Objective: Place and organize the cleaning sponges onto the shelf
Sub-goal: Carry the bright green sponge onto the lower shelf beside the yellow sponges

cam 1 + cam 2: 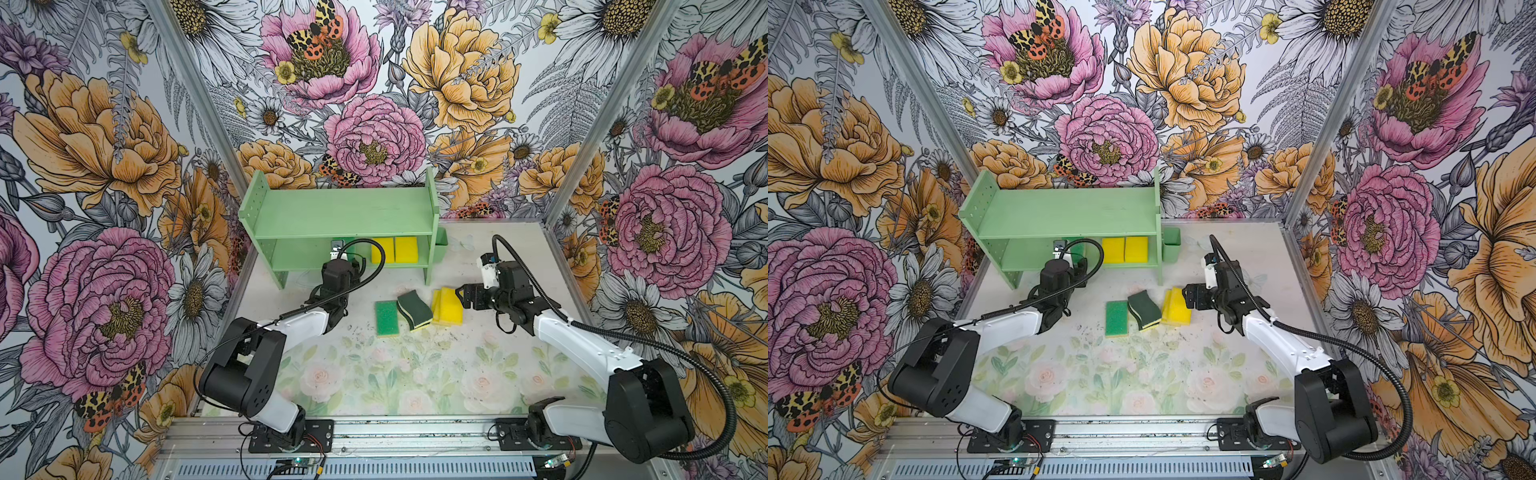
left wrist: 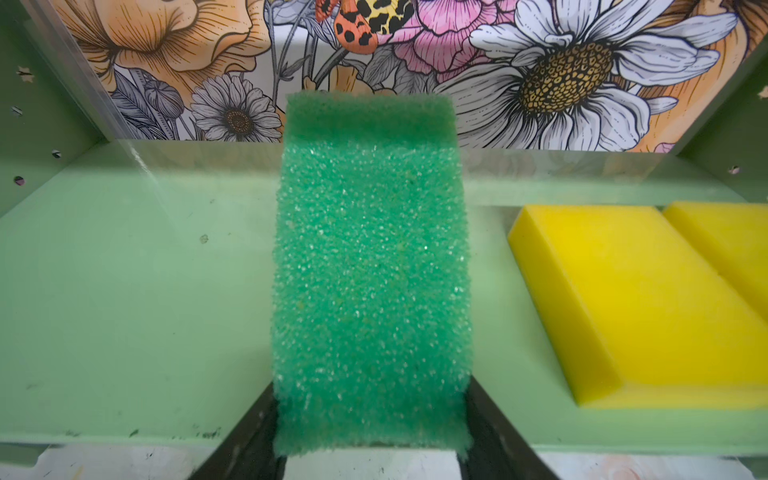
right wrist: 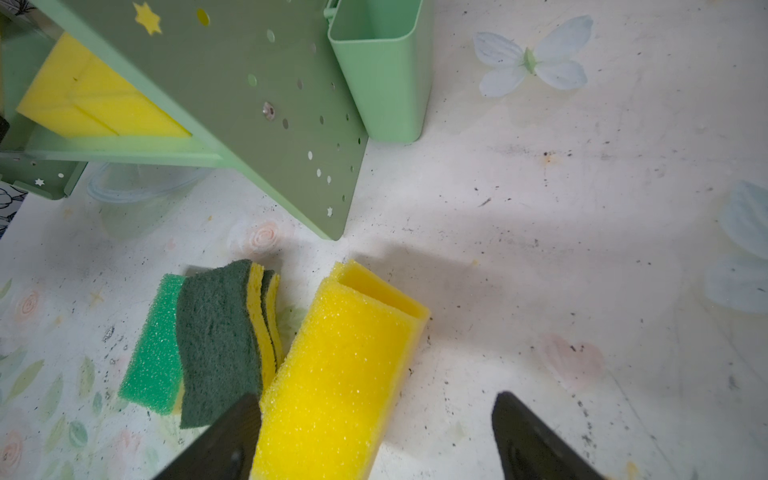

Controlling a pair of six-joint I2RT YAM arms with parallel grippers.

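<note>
Yellow pair [image 1: 406, 249]: two plain yellow sponges lay flat and side by side at the right end of the lower tier. Counted as placed.
Shelf [image 1: 340, 212]: mint-green painted wood, two tiers, standing at the far side of the tabletop [image 1: 374, 374]. The upper tier carried nothing.
Left end effector [image 2: 370, 386]: clamped on the near end of the held green sponge [image 2: 372, 270]. The sponge stuck out over the lower tier, just left of the yellow pair with a gap between. Could not tell whether it touched the board.
Right end effector [image 3: 376, 397]: fingers apart, gripping nothing, poised just by the right edge of the yellow stack [image 3: 345, 374].
Left on tabletop: all lay just near of the shelf's right half. The loose green sponge [image 1: 386, 318] was on the left, and the wavy dark-green sponges [image 1: 413, 309] overlapped it. The right wrist view showed two of these stacked. The yellow stack, at least two deep, touched them on the right.
Progress (judged): roughly a third. Two were shelved, one was being set, and at least five were unplaced. No sorting by kind was evident beyond the yellows.
Held sponge, look: bright-green rectangular block with a coarse, open-pored face, glinting specks and fuzzy edges. No visible buckling beyond the grip.
</note>
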